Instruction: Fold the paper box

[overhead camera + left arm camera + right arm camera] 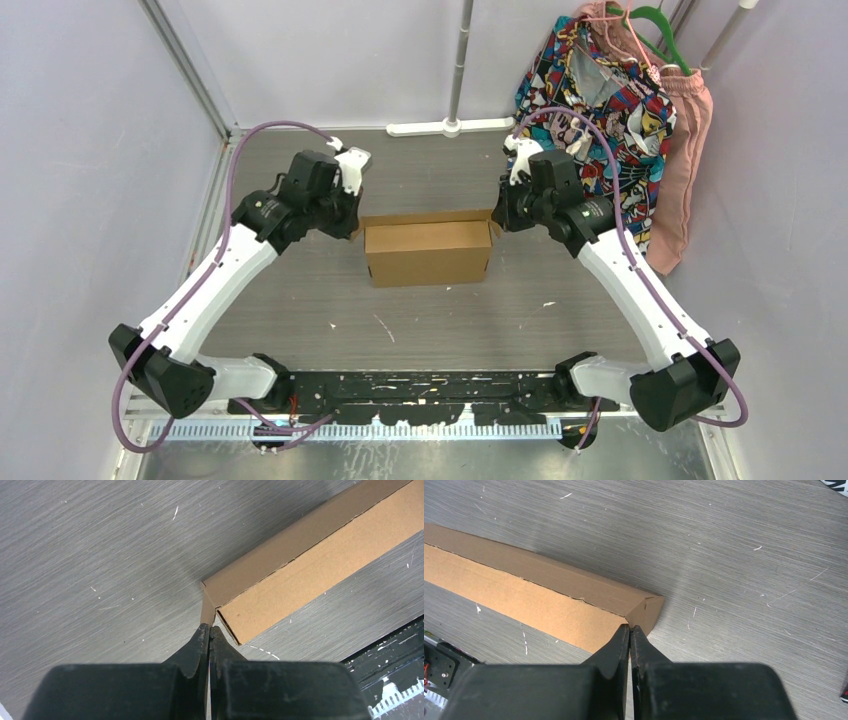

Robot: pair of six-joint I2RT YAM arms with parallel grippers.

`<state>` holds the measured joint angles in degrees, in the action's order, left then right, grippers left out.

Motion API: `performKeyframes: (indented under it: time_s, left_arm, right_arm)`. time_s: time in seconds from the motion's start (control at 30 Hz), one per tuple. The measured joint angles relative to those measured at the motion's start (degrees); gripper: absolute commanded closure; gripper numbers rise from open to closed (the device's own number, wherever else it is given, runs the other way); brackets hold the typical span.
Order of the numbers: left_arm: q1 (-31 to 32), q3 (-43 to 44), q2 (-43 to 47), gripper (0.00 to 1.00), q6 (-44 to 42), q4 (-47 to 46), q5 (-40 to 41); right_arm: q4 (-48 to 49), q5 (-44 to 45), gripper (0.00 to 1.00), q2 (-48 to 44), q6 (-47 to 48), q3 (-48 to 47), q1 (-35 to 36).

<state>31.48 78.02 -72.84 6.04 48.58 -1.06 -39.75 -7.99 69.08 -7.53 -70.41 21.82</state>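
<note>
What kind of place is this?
Probably a robot test lab: a left arm and a right arm bolted to a grey table, a cardboard box between them, plain walls around, clothes hanging in the corner.

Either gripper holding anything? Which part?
Left gripper pinches the paper box by its end flap. Right gripper is shut against the other end's corner; a grip there cannot be told.
</note>
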Motion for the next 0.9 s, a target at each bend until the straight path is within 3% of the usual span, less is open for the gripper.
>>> performKeyframes:
  time_s: [0.9]
  left_arm:
    - [0.00, 5.44, -4.83, 1.00, 4.74, 4.59, -0.07]
  right_arm:
    - [-5.99, 2.47, 0.94, 3.54, -3.85, -5.29, 1.31]
